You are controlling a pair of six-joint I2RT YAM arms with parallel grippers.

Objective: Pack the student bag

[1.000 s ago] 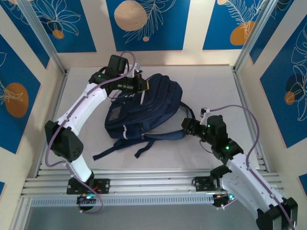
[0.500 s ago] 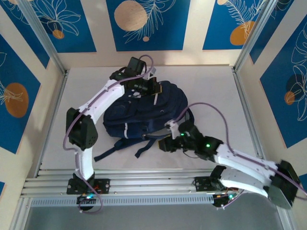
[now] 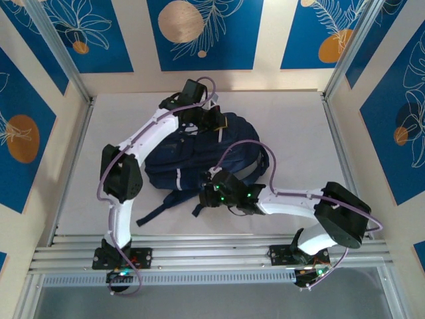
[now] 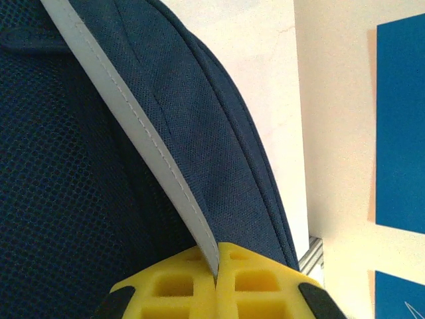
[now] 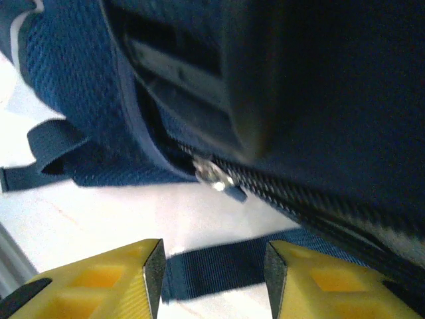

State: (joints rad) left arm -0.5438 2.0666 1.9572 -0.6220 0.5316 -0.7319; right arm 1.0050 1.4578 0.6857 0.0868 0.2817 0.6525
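Left gripper (image 3: 214, 126): jaws clenched (image 4: 216, 258). The yellow pads (image 4: 172, 282) meet on a light grey stripe (image 4: 133, 126) of the student bag (image 3: 199, 156), at its far top edge.
Right gripper (image 3: 207, 189): jaws released (image 5: 214, 266), with a clear gap between the pads and nothing held. It sits low at the near edge of the bag.
Ahead of right gripper: a dark strap (image 5: 219, 274) lies flat on the bench beyond the gap. A metal zip pull (image 5: 214, 178) hangs at the bag's seam above it.
Student bag: lies flat mid-bench, with loose straps trailing toward the near left.
Bench (image 3: 299, 126): pale and flat, with an aluminium rail (image 3: 212, 256) along the near edge.
Room: cream walls with blue panels (image 3: 199, 33) bearing orange discs and white leaf outlines.
Left arm: rises from its base, elbow out to the left, and reaches forward over the bag.
Right arm: elbow far right, forearm stretched leftward, low over the bench.
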